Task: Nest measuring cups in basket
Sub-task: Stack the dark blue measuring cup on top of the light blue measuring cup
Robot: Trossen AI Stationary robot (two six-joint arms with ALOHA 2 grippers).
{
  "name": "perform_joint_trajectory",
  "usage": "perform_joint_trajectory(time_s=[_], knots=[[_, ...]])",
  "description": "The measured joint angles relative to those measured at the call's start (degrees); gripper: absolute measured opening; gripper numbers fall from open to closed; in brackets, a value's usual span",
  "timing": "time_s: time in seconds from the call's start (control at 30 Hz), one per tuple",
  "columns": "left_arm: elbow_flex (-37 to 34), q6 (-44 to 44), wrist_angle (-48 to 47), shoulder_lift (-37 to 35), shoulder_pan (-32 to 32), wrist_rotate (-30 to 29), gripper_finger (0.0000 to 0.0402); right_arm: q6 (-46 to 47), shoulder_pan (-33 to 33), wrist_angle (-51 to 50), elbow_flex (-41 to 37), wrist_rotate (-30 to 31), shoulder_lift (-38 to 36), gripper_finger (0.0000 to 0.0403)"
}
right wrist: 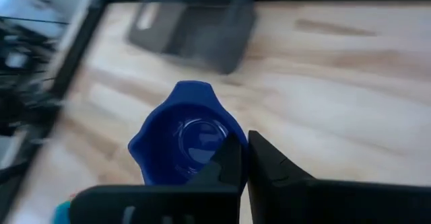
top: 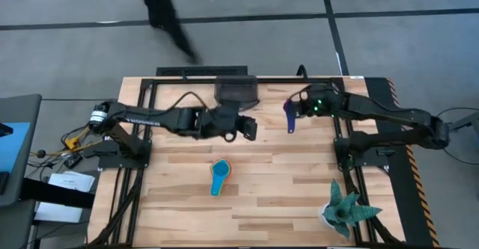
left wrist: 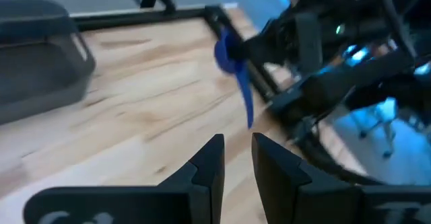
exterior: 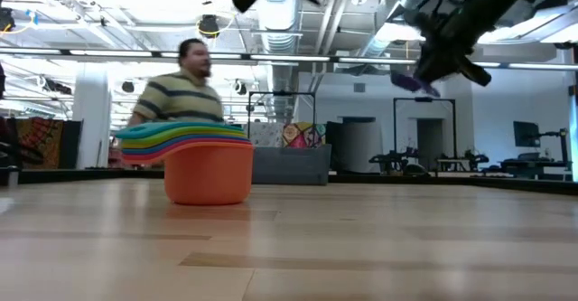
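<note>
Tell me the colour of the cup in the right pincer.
Royal blue cup, pinched at its rim by the right pincer; clearest in the right wrist view.

Royal blue cup (right wrist: 182, 140), dark grey basket (top: 236, 90)
</note>
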Motion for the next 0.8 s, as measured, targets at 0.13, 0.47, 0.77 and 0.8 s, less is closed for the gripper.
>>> perform_joint_trajectory(time_s=[0.13, 0.47, 0.77, 0.8], knots=[[-0.1, 0.3, 7.5, 3.3, -3.7, -5.9, 0.0067, 5.3, 5.3, 2.9, 0.0, 0.5, -1.5, 0.0019], [0.2, -1.1, 18.7, 10.8, -5.7, -8.4, 0.0134, 9.0, 13.6, 10.4, 0.0, 4.9, -0.1, 0.0013], [0.2, 3.4, 18.7, 11.5, -5.3, -8.2, 0.0145, 9.1, 15.2, 16.9, 0.1, 6.4, 3.1, 0.0012], [0.2, 3.8, 18.5, 11.5, -5.3, -8.2, 0.0146, 9.1, 15.2, 17.9, 0.1, 6.3, 3.5, 0.0012]])
